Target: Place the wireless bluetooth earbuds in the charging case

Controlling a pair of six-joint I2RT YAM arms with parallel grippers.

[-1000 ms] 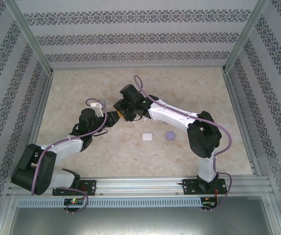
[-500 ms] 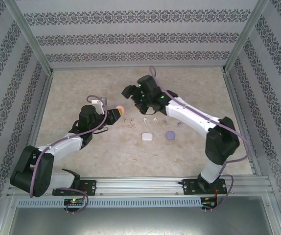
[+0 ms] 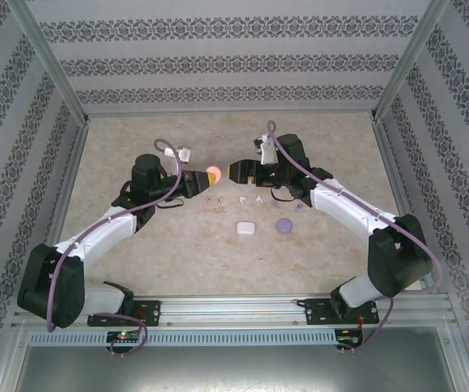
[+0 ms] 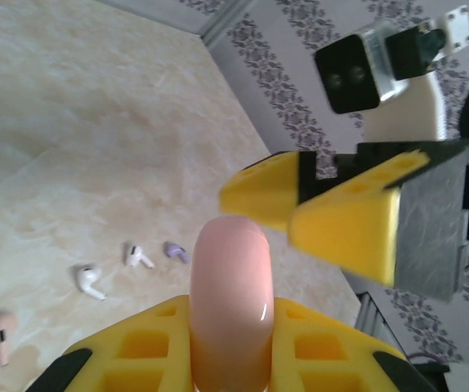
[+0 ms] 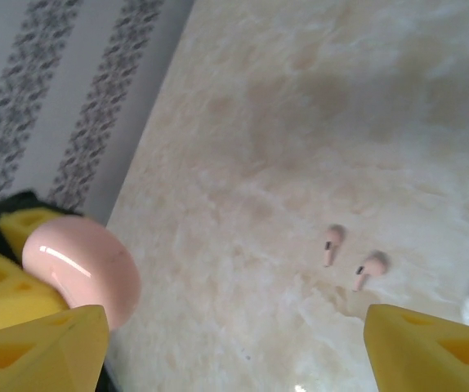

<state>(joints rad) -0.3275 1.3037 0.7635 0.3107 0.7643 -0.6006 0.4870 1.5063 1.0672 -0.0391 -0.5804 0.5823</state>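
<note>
Right jaws withdrew; left jaws clamp pink case [image 3: 213, 174].

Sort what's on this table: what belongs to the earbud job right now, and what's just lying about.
In the job: pink case, held by the left gripper; pink earbuds on the table; right gripper, open.
Lying about for now: white case, purple case, white earbuds, purple earbuds.
</note>
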